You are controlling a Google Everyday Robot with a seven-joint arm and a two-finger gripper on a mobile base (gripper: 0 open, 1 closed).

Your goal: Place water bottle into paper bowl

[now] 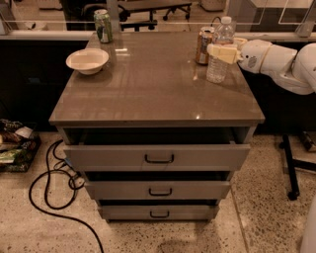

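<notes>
White arm (284,64) (cream end effector (222,52), right)

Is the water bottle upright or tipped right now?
Upright: water bottle stands cap-up on the cabinet top, end effector at its middle.

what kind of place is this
Probably an office or lab: a drawer cabinet, a wheeled chair base behind it, cable on the floor. The gripper is at the water bottle, back right.
</notes>
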